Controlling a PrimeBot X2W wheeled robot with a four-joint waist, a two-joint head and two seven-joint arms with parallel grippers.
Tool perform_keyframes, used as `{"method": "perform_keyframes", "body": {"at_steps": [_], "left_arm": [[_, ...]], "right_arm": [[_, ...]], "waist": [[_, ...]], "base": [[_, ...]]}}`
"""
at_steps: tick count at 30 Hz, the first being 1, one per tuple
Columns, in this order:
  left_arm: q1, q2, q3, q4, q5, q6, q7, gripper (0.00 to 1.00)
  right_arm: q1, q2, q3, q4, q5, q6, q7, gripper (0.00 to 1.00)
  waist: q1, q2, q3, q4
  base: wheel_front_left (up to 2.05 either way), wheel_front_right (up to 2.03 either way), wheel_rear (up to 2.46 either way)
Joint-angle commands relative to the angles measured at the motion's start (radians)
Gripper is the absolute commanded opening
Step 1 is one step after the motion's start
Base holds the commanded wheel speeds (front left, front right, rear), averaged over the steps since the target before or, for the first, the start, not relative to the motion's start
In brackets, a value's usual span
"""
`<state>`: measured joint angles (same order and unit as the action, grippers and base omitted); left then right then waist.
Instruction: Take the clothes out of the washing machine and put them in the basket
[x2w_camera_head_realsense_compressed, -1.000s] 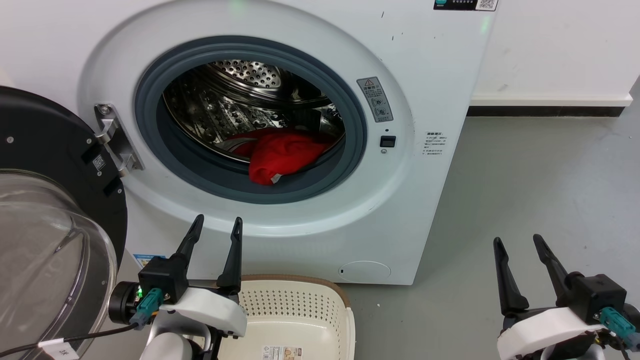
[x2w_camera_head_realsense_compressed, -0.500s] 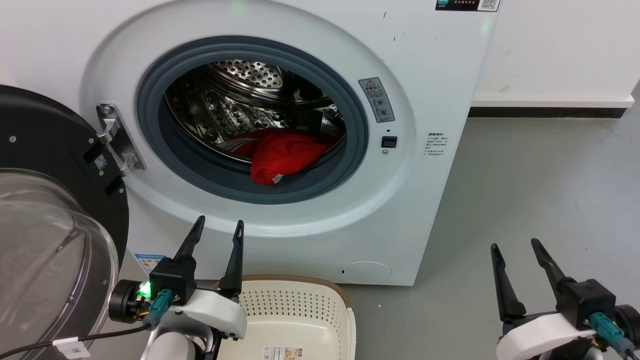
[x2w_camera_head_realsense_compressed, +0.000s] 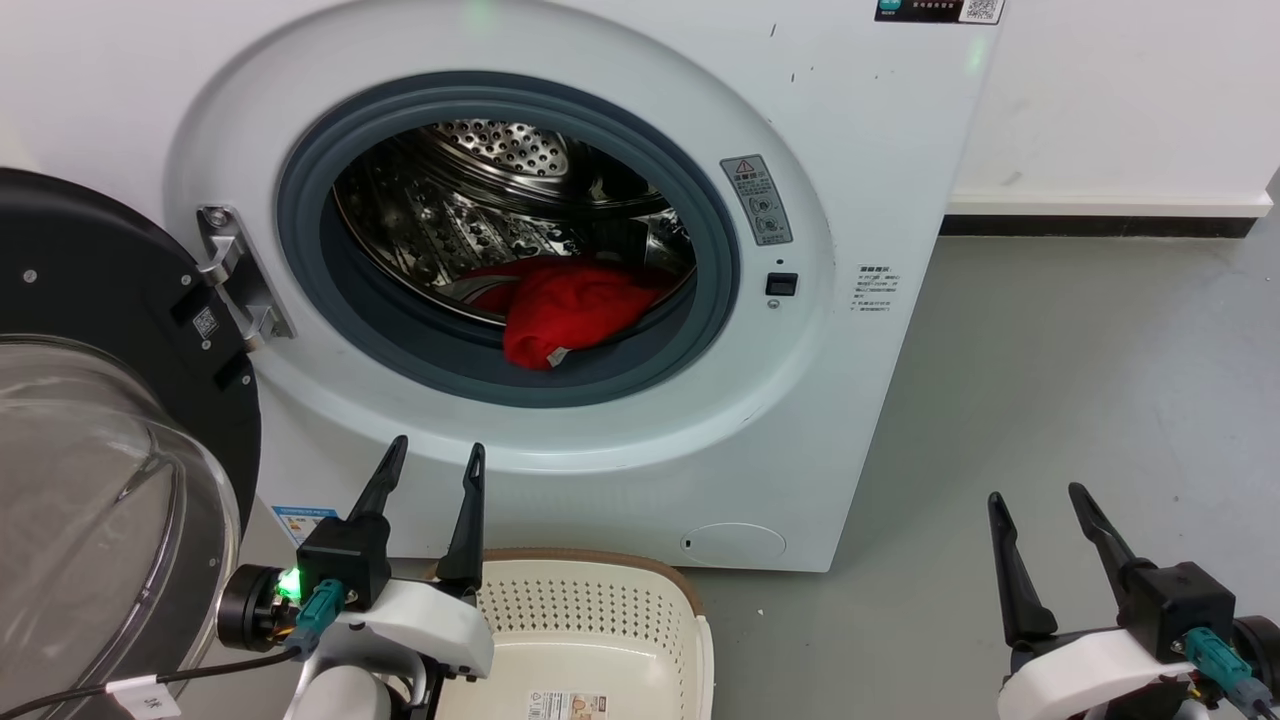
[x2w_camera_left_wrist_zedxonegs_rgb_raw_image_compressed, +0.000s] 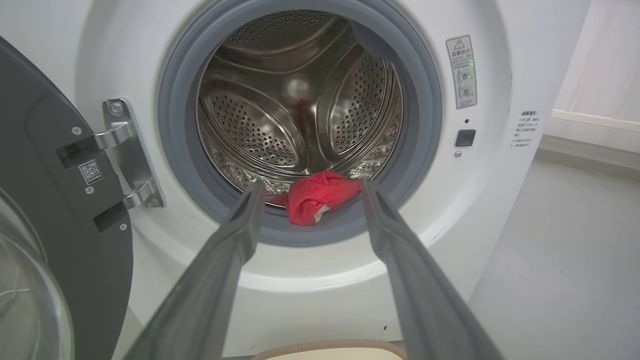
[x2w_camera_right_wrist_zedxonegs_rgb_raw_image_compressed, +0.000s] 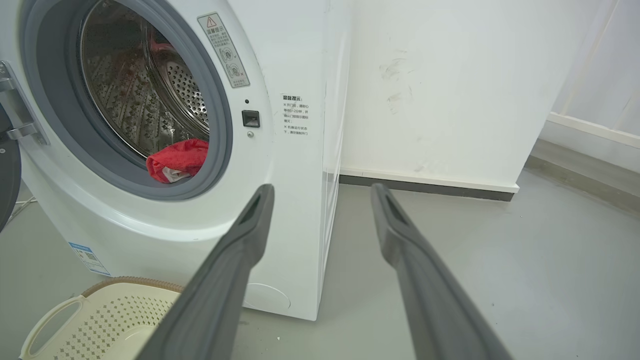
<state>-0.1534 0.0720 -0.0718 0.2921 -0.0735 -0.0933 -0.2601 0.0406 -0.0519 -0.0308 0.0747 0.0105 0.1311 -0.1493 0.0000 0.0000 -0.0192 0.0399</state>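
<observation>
Red clothes (x2w_camera_head_realsense_compressed: 570, 312) lie bunched at the front lip of the open white washing machine (x2w_camera_head_realsense_compressed: 860, 150); the cream basket (x2w_camera_head_realsense_compressed: 580, 605) stands below.

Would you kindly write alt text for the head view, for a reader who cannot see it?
A white washing machine stands with its door swung open at the left and red clothes lying just inside. Below, the left gripper and right gripper, both open, point upward, a cream basket between them.

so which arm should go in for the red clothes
Left looks better. The left gripper is open below the washing machine opening, with the red clothes framed between its fingers in its wrist view. The right gripper sits off to the side.
</observation>
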Motion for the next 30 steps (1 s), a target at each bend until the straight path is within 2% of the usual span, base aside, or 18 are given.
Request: {"method": "perform_keyframes", "body": {"at_steps": [1, 12, 18, 25, 30], "left_arm": [[-0.014, -0.003, 0.002, 0.002, 0.0, 0.004, -0.008, 1.0], [-0.014, -0.003, 0.016, -0.011, 0.008, 0.007, -0.007, 1.0], [-0.041, 0.0, 0.024, 0.026, 0.002, 0.008, -0.005, 1.0], [-0.19, 0.031, 0.046, 0.132, -0.026, -0.001, -0.002, 1.0], [-0.346, 0.091, 0.065, 0.228, -0.052, -0.015, 0.049, 1.0]], "right_arm": [[-0.003, 0.003, -0.002, 0.004, -0.001, -0.001, -0.006, 1.0], [-0.011, 0.003, 0.006, 0.004, -0.009, -0.001, 0.001, 1.0], [-0.024, 0.003, 0.022, -0.006, -0.008, -0.001, 0.004, 1.0], [-0.072, 0.003, 0.036, -0.016, -0.006, -0.001, 0.002, 1.0], [-0.115, 0.003, 0.049, -0.012, 0.01, -0.001, -0.017, 1.0]], "waist": [[0.0, 0.0, 0.001, 0.001], [0.0, 0.0, 0.007, 0.003], [0.0, 0.0, 0.034, -0.023], [0.0, 0.0, 0.134, -0.091], [0.0, 0.0, 0.219, -0.156]], "base": [[0.0, 0.0, 0.0], [0.0, 0.0, 0.0], [0.0, 0.0, 0.0], [0.0, 0.0, 0.0], [0.0, 0.0, 0.0]]}}
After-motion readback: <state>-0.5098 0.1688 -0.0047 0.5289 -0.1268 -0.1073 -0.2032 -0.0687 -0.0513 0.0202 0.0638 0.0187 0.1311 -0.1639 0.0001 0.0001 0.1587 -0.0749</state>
